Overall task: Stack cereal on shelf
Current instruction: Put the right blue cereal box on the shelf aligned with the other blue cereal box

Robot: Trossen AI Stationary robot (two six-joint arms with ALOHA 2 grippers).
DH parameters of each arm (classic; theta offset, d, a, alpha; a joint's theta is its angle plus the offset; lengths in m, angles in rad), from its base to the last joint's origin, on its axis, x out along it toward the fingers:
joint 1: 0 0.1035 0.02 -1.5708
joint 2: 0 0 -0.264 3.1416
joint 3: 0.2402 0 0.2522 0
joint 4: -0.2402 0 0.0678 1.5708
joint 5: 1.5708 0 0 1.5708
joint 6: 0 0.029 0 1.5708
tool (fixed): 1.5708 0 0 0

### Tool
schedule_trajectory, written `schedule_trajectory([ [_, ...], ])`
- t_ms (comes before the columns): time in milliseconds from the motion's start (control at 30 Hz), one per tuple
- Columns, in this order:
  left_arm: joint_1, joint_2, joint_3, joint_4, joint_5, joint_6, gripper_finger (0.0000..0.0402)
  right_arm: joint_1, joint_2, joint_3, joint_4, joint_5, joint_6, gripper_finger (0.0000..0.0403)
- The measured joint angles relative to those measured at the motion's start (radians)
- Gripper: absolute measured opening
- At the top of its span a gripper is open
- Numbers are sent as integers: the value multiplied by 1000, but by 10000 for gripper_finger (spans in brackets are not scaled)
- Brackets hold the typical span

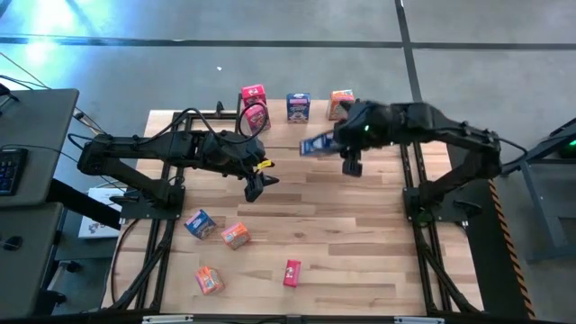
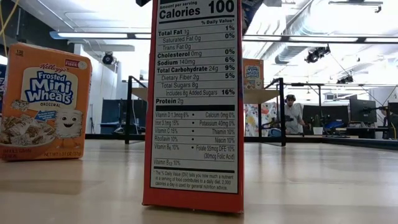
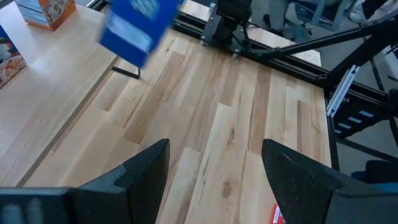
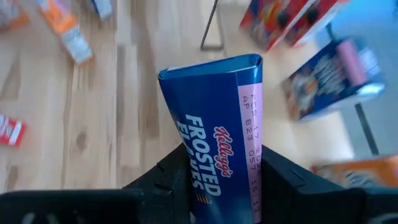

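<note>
1. Nearest to us, well short of the shelf, four small cereal boxes lie loose on the table: a red one, an orange one, another orange one and a blue one. We judge them light, stiff enough to pinch, but thin card that would dent under a hard squeeze.
2. A step closer to the shelf, the left claw hangs over bare table just in front of the shelf's front edge, fingers spread apart with nothing between them.
3. Now the action: the right claw is clamped on a blue cereal box, held in the air above the shelf's top board. We see its fingers pressing the two broad faces near one end, so the rest of the box sticks out ahead of the claw. That looks a sound place to hold: flat faces, no slippery edge.
4. At the far side of the shelf, four boxes already stand upright: two red ones, a blue one and an orange one.
5. We judge the held box will need a level set-down, since a tall narrow box could tip easily.
</note>
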Motion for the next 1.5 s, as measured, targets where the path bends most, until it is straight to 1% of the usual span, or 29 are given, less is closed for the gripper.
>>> schedule_trajectory([
  [200,0,0,0,0,0,0,246,-69,0,72,89,-51,-111,126],
  [367,0,0,0,0,0,-1,246,-105,0,117,175,-53,-197,126],
  [600,0,0,0,0,-1,-3,246,-153,3,126,290,-55,-288,126],
  [667,0,0,0,0,-1,-3,246,-168,11,128,306,-76,-293,126],
  [767,0,0,0,0,-1,-4,246,-190,32,128,306,-136,-293,126],
  [833,0,0,0,0,-1,-3,246,-204,48,128,305,-154,-293,126],
  [1033,0,0,0,-1,-1,-1,246,-237,104,128,287,-157,-294,126],
  [1267,0,0,0,-1,-1,-1,246,-263,178,127,206,-157,-294,126],
  [1500,0,0,0,-1,-1,0,246,-263,247,126,126,-140,-316,126],
])
